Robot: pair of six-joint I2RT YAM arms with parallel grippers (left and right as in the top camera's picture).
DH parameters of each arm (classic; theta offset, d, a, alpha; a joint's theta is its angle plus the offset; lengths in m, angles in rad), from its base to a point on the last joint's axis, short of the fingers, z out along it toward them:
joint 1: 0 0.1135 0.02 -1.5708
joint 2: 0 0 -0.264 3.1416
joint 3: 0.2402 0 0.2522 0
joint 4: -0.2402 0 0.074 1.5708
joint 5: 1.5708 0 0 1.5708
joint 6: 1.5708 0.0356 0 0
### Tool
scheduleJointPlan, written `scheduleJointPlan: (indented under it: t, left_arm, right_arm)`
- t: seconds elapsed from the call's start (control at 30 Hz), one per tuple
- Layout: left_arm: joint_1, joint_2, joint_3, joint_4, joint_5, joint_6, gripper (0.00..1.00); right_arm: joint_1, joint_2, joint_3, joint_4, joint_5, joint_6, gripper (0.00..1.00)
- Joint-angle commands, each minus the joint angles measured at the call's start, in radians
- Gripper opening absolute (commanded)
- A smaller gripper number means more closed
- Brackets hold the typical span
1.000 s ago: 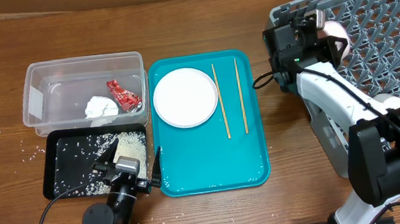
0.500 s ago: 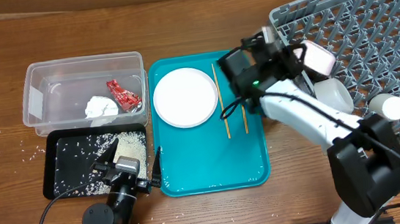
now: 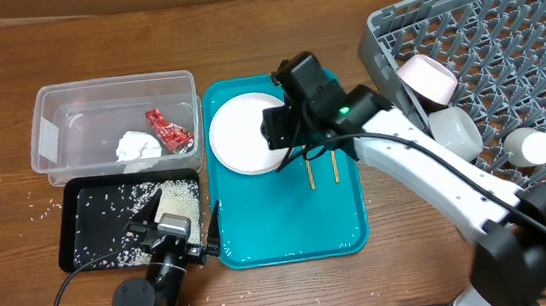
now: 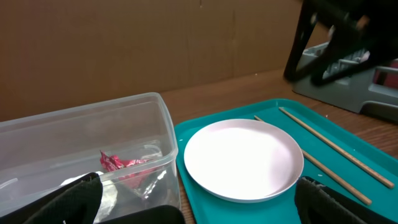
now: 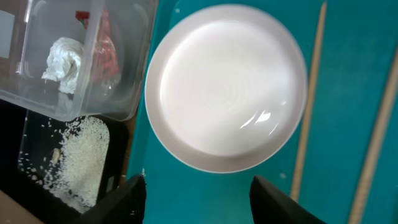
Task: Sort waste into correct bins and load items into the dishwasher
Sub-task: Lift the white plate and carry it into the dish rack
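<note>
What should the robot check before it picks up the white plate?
1. Right gripper open and empty: ok, jaws apart with nothing between.
2. Right gripper over the plate: ok, the plate fills its wrist view.
3. Plate bare: ok, nothing lies on it.
4. Chopsticks clear of the plate: ok, they lie beside it on the teal tray, not touching it.
5. Rim can be gripped: cannot tell, the plate lies flat on the tray.
6. Space in the dish rack: ok, much of its grid is bare.
</note>
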Motion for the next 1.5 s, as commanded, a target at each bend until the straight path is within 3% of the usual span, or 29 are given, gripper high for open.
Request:
scheduleJointPlan:
  t: [0.0, 0.3, 0.6, 0.63, 0.83, 1.07, 1.1, 1.17, 1.23, 1.33, 1.37, 1.47]
  left_arm:
    - [0.005, -0.009, -0.005, 0.000, 0.012, 0.023, 1.00]
    - [0.005, -0.009, -0.005, 0.000, 0.012, 0.023, 1.00]
    - [0.005, -0.009, -0.005, 0.000, 0.012, 0.023, 1.00]
    - [0.005, -0.009, -0.005, 0.000, 0.012, 0.023, 1.00]
    - [0.005, -0.009, -0.005, 0.000, 0.012, 0.023, 1.00]
    - [0.005, -0.009, -0.005, 0.000, 0.012, 0.023, 1.00]
    - [0.005, -0.009, -0.005, 0.000, 0.012, 0.023, 1.00]
    - [0.005, -0.009, -0.005, 0.000, 0.012, 0.023, 1.00]
    - [0.005, -0.009, -0.005, 0.000, 0.012, 0.023, 1.00]
    - [0.005, -0.009, -0.005, 0.000, 0.012, 0.023, 1.00]
    - [0.005, -0.009, -0.005, 0.000, 0.012, 0.023, 1.00]
    - [0.005, -0.009, -0.005, 0.000, 0.012, 0.023, 1.00]
  right_arm:
    - [-0.001, 0.096, -0.033, -0.005, -0.064, 0.239, 0.54]
    - [-0.005, 0.253, -0.033, -0.004, -0.041, 0.447, 0.53]
    - [-0.005, 0.301, -0.033, 0.014, 0.003, 0.486, 0.32]
    - [-0.005, 0.309, -0.033, 0.003, 0.000, 0.488, 0.22]
    - [-0.020, 0.288, -0.026, -0.039, 0.013, 0.450, 0.04]
    - [-0.072, 0.114, -0.005, -0.054, 0.116, 0.255, 0.04]
    - [-0.086, 0.018, 0.003, -0.081, 0.230, 0.148, 0.04]
    - [-0.102, -0.056, 0.004, -0.112, 0.386, 0.109, 0.04]
    - [-0.140, -0.160, 0.004, -0.132, 0.719, 0.021, 0.04]
    - [-0.182, -0.220, 0.004, -0.110, 1.024, -0.093, 0.04]
    - [-0.216, -0.237, 0.003, -0.062, 1.208, -0.201, 0.04]
    - [-0.282, -0.234, 0.003, 0.042, 1.363, -0.385, 0.04]
